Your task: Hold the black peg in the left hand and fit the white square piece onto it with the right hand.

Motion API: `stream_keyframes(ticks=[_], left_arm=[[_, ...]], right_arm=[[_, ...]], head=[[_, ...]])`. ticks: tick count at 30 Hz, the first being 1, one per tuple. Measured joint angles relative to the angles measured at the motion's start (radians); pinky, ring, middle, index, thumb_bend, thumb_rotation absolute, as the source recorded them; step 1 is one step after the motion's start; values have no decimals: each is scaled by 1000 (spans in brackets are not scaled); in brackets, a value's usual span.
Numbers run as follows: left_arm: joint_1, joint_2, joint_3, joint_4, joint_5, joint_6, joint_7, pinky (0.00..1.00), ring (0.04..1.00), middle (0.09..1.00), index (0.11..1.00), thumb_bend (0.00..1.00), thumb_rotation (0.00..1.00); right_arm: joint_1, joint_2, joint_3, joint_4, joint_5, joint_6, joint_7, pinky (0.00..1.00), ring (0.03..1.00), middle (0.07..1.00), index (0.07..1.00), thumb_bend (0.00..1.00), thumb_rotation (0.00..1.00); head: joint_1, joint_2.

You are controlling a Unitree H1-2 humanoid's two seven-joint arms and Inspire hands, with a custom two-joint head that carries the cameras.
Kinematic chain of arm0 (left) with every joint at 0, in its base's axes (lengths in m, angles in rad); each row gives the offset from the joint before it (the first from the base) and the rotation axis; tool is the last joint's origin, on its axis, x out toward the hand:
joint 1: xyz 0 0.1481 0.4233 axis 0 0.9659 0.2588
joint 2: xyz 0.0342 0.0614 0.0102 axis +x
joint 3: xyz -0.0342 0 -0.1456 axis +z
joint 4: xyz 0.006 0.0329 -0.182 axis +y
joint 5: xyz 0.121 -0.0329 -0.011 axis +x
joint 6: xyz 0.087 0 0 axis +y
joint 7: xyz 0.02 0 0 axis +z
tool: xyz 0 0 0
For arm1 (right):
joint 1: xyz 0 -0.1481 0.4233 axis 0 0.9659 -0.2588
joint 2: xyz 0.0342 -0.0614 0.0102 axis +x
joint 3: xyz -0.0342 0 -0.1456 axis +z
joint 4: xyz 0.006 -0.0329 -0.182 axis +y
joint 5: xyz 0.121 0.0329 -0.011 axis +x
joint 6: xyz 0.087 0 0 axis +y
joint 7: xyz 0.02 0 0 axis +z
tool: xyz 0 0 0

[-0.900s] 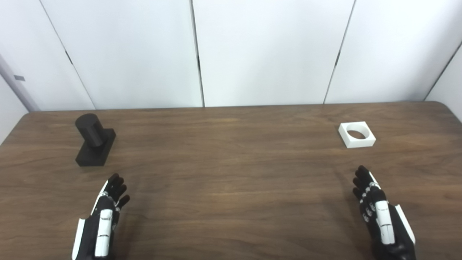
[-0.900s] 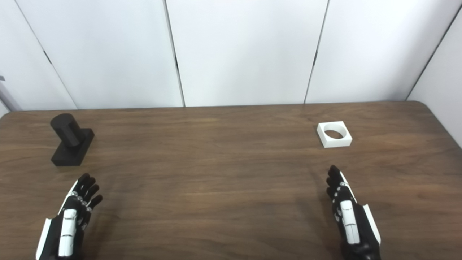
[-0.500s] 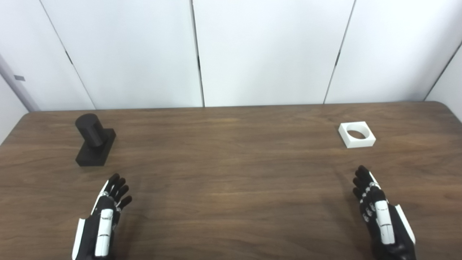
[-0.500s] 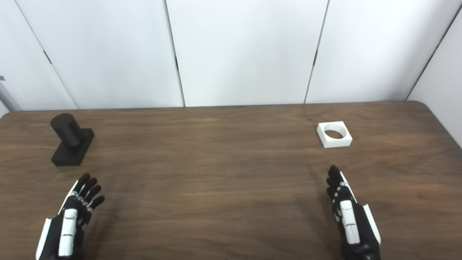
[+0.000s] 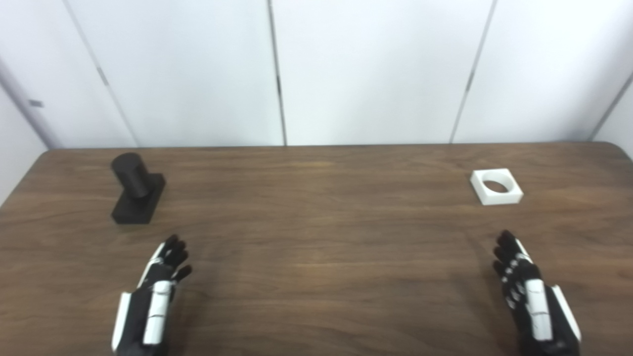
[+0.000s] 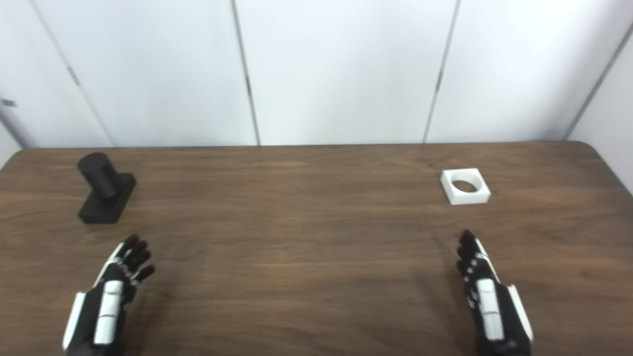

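The black peg (image 5: 134, 190), a cylinder on an oblong base, stands upright at the far left of the wooden table (image 5: 316, 237). The white square piece (image 5: 496, 186) with a round hole lies flat at the far right. My left hand (image 5: 157, 291) is open and empty over the table, below and a little right of the peg. My right hand (image 5: 526, 291) is open and empty, below the white piece. Both hands are well apart from the objects. The peg (image 6: 106, 189) and the white piece (image 6: 465, 186) also show in the right eye view.
White wall panels (image 5: 316, 74) stand behind the table's far edge. The table's right corner is rounded (image 5: 613, 146). Nothing else lies on the table between the two hands.
The whole picture has shifted a little to the right and tilted, its right side slightly down, so the camera moved. The left hand has edged slightly forward. The peg and the white piece stay put.
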Motion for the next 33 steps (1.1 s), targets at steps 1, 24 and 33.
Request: stream_keyframes(ticks=[1, 24, 33], left_arm=[[0, 0, -5, 1, 6, -1, 0, 874, 930, 939, 927, 598, 848], [-1, -11, -87, 64, 68, -105, 73, 851, 917, 926, 903, 633, 786], [-4, -11, -97, 79, 82, -157, 77, 825, 912, 927, 912, 604, 796]], right_arm=[[1, -2, -2, 2, 1, -4, 4, 1000, 1000, 1000, 992, 585, 1000], [-7, -35, -38, 45, 39, -53, 47, 973, 967, 944, 937, 630, 958], [-7, -35, -42, 53, 44, -72, 55, 997, 970, 950, 932, 635, 955]], head=[[0, 0], [227, -189], [232, -199]])
